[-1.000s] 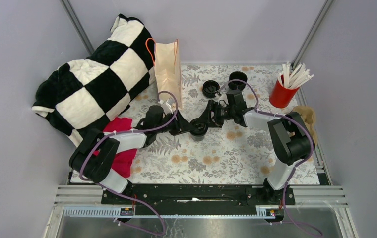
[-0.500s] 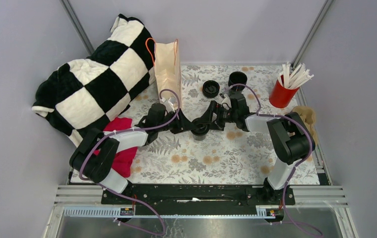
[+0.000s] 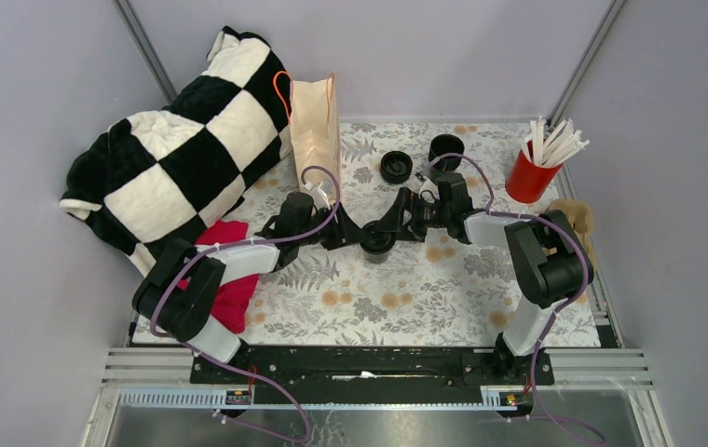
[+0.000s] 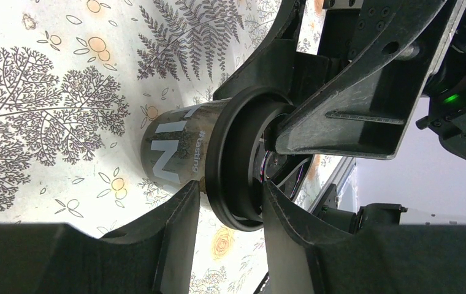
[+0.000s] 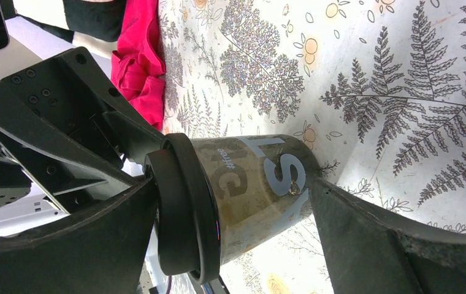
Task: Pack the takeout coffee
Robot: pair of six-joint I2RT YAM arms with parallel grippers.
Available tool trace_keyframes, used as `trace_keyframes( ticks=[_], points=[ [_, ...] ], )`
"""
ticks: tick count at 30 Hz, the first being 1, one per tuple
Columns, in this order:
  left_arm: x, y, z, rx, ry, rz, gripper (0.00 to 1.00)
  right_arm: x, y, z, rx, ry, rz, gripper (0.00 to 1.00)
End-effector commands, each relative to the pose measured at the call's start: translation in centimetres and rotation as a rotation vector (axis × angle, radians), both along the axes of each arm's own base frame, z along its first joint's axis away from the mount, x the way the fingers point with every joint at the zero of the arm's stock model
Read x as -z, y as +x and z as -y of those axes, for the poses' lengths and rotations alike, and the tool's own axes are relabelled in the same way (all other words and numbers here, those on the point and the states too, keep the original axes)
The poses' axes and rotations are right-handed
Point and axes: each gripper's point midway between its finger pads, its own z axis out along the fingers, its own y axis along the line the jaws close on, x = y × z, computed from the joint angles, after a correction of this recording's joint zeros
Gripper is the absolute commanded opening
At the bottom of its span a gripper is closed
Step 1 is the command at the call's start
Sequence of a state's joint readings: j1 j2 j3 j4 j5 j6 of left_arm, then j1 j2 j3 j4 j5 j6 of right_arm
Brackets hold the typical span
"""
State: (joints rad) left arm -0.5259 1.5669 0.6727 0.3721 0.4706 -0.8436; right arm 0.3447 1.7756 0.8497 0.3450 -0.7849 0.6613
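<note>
Left tool (image 4: 229,187) first: its two fingers sit narrowly apart with the black lid (image 4: 236,165) filling the gap, one just under the rim against the cup wall, one over the top. Whether they actually squeeze it, I cannot tell. The right tool (image 5: 233,184) is spread wide, one finger lying on the lid's flat top, the other down beside the base. Between them stands the takeout coffee (image 5: 255,177), in the middle of the fern-printed tabletop (image 3: 406,298). It is a tapered dark cup with pale block lettering, and its glossy ridged lid hides whatever is inside. Both arms reach low toward each other, wrists rolled sideways. At the back, a red cup (image 3: 525,179) holds a bunch of white sticks (image 3: 555,142). A lidless black cup stack (image 3: 445,149) and a squat lid stack (image 3: 396,167) stand near each other. A tan paper bag (image 3: 315,130) stands upright beside a plush checkered blanket (image 3: 183,149).
</note>
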Motion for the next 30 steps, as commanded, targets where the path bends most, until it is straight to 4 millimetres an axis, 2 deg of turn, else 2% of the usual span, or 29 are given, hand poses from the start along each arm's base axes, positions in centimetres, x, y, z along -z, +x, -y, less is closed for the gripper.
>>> trace_keyframes(
  ticks=[1, 7, 9, 14, 17, 20, 22, 30],
  points=[
    [11.6, -6.0, -6.6, -0.037, 0.406, -0.307, 0.43, -1.5, 0.9, 0.1, -0.013, 0.005, 0.066, 1.0],
    [11.8, -6.0, -6.7, -0.04, 0.411, -0.313, 0.43, -2.0, 1.6, -0.4, 0.011, 0.066, 0.04, 1.0],
    [11.9, -6.0, -6.7, -0.039, 0.412, -0.314, 0.43, -1.6, 1.7, -0.3, 0.023, 0.065, 0.018, 0.99],
    [12.2, -6.1, -6.8, -0.041, 0.416, -0.319, 0.43, 1.9, 0.8, 0.5, 0.055, 0.054, -0.064, 0.76],
    [12.7, -6.6, -7.0, -0.04, 0.419, -0.336, 0.43, 4.3, 0.2, 1.2, 0.074, 0.003, -0.106, 0.74],
    [13.4, -6.9, -7.3, -0.051, 0.429, -0.351, 0.43, 6.7, -0.7, 2.0, 0.082, -0.064, -0.155, 0.67],
    [13.6, -7.1, -7.4, -0.056, 0.429, -0.355, 0.43, 7.8, -1.4, 2.6, 0.087, -0.107, -0.168, 0.66],
    [14.0, -7.5, -7.7, -0.072, 0.426, -0.362, 0.42, 9.6, -3.4, 2.8, 0.074, -0.087, -0.101, 0.65]
  ],
)
